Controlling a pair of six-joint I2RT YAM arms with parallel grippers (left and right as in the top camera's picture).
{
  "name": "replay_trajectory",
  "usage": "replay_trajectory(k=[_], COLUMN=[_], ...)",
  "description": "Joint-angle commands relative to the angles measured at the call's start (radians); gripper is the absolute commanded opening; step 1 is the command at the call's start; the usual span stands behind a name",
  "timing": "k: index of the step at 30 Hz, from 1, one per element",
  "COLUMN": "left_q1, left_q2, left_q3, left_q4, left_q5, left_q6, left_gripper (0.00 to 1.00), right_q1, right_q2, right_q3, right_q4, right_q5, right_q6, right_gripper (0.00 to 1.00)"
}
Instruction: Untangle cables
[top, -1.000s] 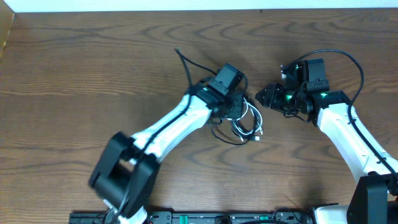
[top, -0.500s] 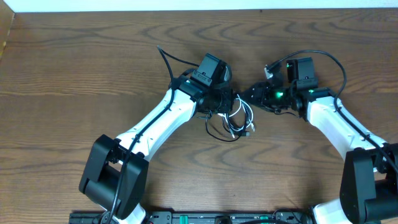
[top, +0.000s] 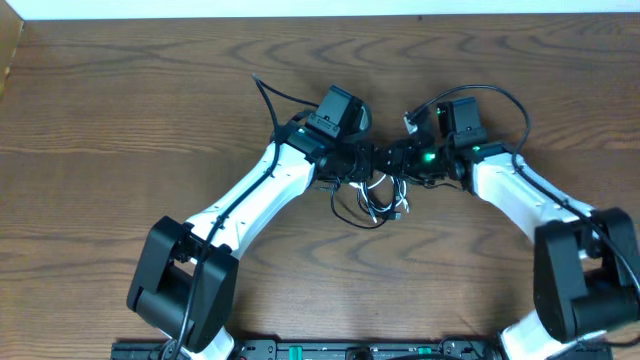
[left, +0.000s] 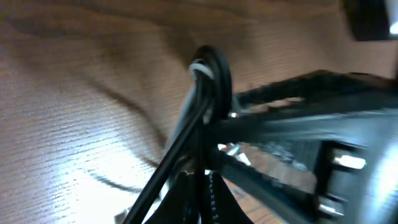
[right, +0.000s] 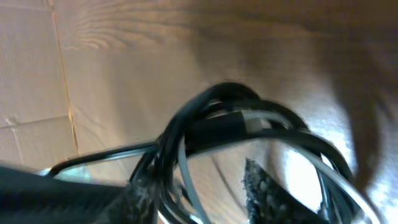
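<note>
The black and white cables (top: 372, 202) lie coiled together in a small tangle at mid-table. My left gripper (top: 362, 160) is shut on the top of the bundle. In the left wrist view the strands (left: 208, 68) rise from the closed jaws (left: 208, 200) to a loop. My right gripper (top: 393, 158) faces the left one, almost touching it, with the tangle between them. In the right wrist view its fingers (right: 205, 193) are apart, with a white strand and the black coil (right: 217, 124) passing between and above them. The plug ends are hard to make out.
The wooden table (top: 150, 120) runs all around. Thick black arm wires (top: 266, 96) (top: 500, 95) loop behind the left wrist and above the right wrist. A white strip (top: 300, 8) borders the far edge. The right gripper's body (left: 311, 143) fills the right of the left wrist view.
My right gripper has moved left, closing the gap until it meets the left gripper at the tangle. The left gripper first drew the bundle a little left, then stayed put.
</note>
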Motion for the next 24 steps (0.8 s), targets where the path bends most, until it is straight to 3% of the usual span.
replay_trajectory(k=[1, 12, 17, 20, 24], left_q1=[0.002, 0.002, 0.002, 0.002, 0.002], left_q2=[-0.003, -0.003, -0.003, -0.003, -0.003], left_q3=[0.003, 0.003, 0.003, 0.003, 0.003], left_q4=[0.000, 0.000, 0.000, -0.004, -0.037], left_q5=[0.015, 0.024, 0.020, -0.006, -0.076], left_q6=[0.016, 0.016, 0.017, 0.017, 0.018], left_gripper=[0.07, 0.08, 0.07, 0.07, 0.08], right_q1=[0.030, 0.047, 0.042, 0.036, 0.026], right_q2=[0.058, 0.147, 0.155, 0.154, 0.124], right_q3=[-0.001, -0.001, -0.001, -0.001, 0.000], right_q4=[0.017, 0.067, 0.043, 0.040, 0.036], right_q5=[0.066, 0.216, 0.272, 0.261, 0.167], right_q6=[0.042, 0.053, 0.048, 0.033, 0.014], right_gripper=[0.36, 0.25, 0.14, 0.01, 0.01])
